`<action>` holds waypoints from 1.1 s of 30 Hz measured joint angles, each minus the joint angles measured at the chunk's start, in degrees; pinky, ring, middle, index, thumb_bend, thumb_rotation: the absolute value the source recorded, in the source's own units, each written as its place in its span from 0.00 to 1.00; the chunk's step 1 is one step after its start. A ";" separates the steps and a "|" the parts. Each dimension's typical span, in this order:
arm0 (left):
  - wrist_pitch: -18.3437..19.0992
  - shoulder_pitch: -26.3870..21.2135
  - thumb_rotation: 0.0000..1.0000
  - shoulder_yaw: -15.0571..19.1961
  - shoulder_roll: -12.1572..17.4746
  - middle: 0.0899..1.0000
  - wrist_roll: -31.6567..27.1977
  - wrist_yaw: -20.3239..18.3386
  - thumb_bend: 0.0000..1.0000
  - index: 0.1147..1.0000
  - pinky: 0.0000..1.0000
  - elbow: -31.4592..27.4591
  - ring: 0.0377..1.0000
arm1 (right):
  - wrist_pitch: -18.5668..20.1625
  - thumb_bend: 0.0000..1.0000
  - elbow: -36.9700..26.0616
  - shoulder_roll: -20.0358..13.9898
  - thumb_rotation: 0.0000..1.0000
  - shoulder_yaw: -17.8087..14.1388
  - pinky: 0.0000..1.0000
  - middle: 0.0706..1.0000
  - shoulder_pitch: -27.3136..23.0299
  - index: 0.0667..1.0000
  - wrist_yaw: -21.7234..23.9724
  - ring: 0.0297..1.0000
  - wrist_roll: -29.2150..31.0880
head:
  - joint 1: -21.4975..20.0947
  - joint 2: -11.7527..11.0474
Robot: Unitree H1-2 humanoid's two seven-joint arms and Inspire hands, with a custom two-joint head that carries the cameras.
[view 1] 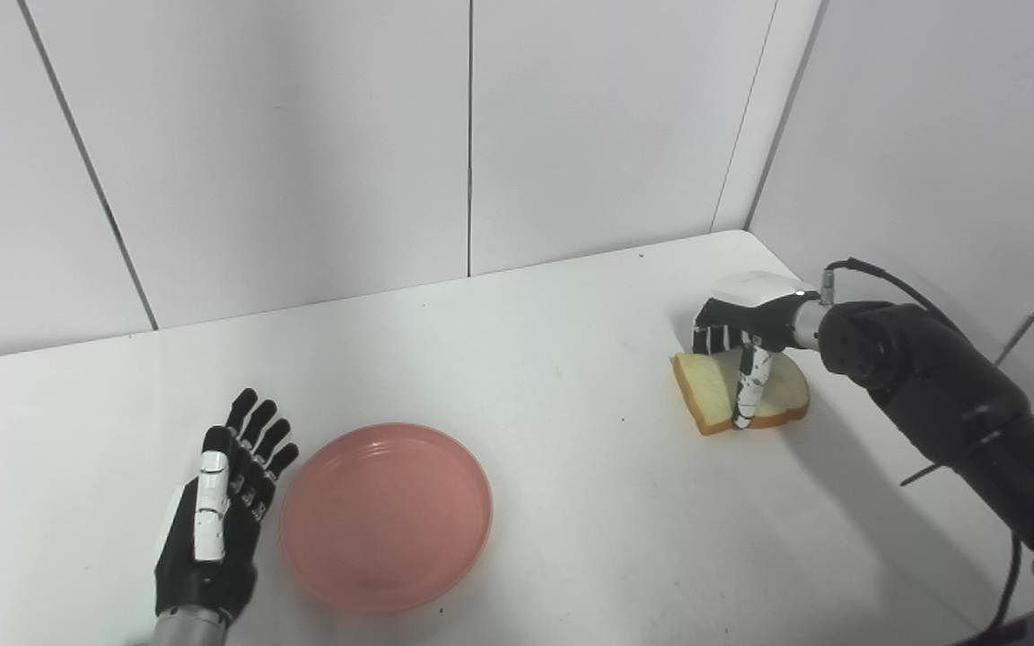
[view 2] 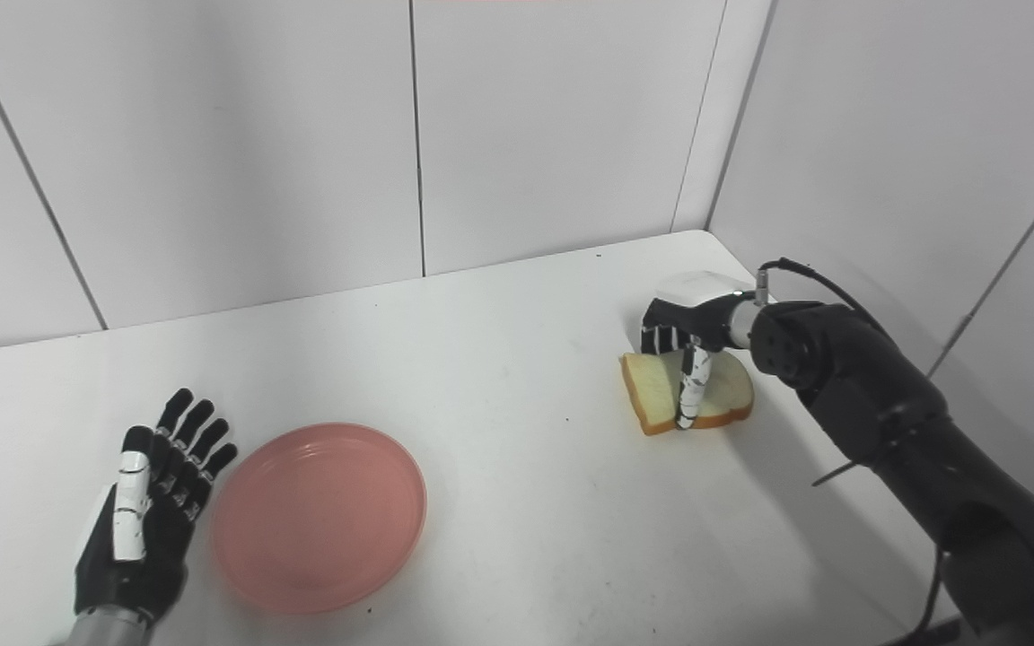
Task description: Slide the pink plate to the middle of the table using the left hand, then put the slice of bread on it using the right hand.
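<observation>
As seen from the left eye view, the pink plate was found flat on the white table, near the front edge and left of centre. The left hand was laid just beside the plate's left rim, fingers straight and spread, nothing held; contact with the rim could not be confirmed. The slice of bread was located far right, well apart from the plate, near the corner of the wall panels. It was tilted, its left crust edge raised. The right hand was positioned over the slice, palm down, with one digit reaching down across the front of the bread and the others curled at its back edge. A full grip could not be confirmed.

When checked in the right eye view, the same layout was shown: plate front-left, left hand spread flat alongside it, bread at right under the right hand. The slice was seen pinched between the downward digit and the curled fingers, its lower edge apparently touching the table.
</observation>
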 measured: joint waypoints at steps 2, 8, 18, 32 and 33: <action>0.00 0.00 0.92 0.02 -0.06 0.96 0.00 0.00 0.70 0.93 0.93 0.01 0.95 | 0.10 0.52 -0.65 0.00 0.00 -0.70 0.45 0.43 0.00 0.48 0.02 0.50 0.06 | 0.09 0.09; 0.00 0.01 0.92 0.00 -0.13 0.96 0.00 0.01 0.70 0.93 0.93 0.00 0.95 | 0.18 0.52 -2.10 0.00 0.00 -2.41 0.39 0.41 -0.02 0.48 0.12 0.45 1.05 | 0.53 0.26; 0.11 0.15 0.92 -0.46 -0.50 0.95 0.39 1.02 0.67 0.91 0.91 -0.27 0.94 | 0.35 0.52 -12.63 0.17 0.00 -6.29 0.41 0.43 0.08 0.48 0.76 0.46 5.75 | 1.05 0.44; 0.18 0.57 0.92 -1.78 -0.82 0.93 1.38 1.89 0.66 0.91 0.89 -0.75 0.92 | 4.02 0.53 -23.77 5.53 0.00 -5.44 0.42 0.45 -0.57 0.46 6.69 0.47 8.18 | 8.08 2.55; 0.01 0.57 0.92 -1.96 -0.99 0.93 1.48 2.08 0.66 0.91 0.89 -0.63 0.92 | 4.04 0.53 -24.44 6.06 0.00 -5.11 0.42 0.45 -0.81 0.46 6.84 0.47 8.26 | 8.09 2.55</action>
